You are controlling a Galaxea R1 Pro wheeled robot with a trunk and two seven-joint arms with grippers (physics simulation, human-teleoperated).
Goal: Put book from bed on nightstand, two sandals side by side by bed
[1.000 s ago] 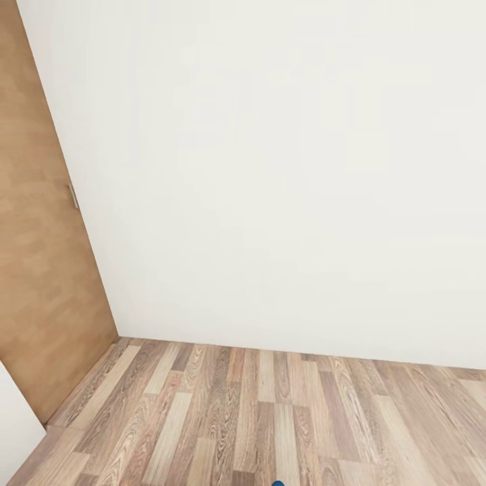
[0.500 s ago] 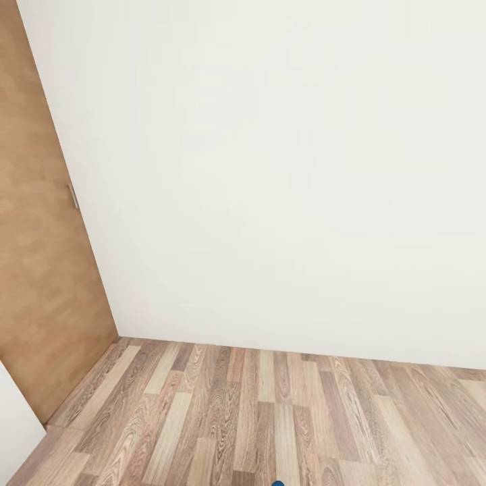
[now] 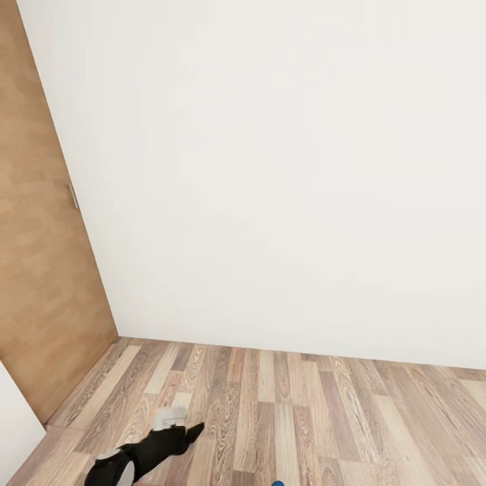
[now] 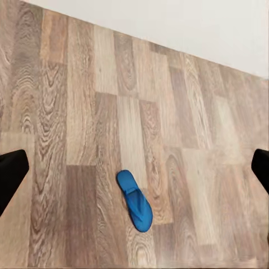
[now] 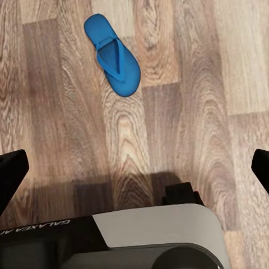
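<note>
A bright blue sandal [image 4: 135, 200] lies flat on the wood-plank floor [image 4: 84, 112], below and ahead of my left gripper [image 4: 136, 171], whose dark fingertips [image 4: 11, 174] stand wide apart, open and empty. Under my right gripper [image 5: 134, 168], also open and empty, a blue sandal [image 5: 112, 54] lies strap-side up; I cannot tell whether it is the same one. In the head view, a sliver of blue sandal [image 3: 277, 483] peeks in at the bottom edge and my left arm [image 3: 152, 449] reaches in at the lower left. The book, bed and nightstand are out of view.
A white wall [image 3: 270, 169] stands close ahead and meets the floor [image 3: 304, 418]. A brown wooden door [image 3: 40, 270] with a metal handle [image 3: 72, 196] is at the left. My own grey and black base [image 5: 151, 238] sits just behind the right gripper.
My left arm has come into the head view at the lower left. The wall, door and floor have not shifted.
</note>
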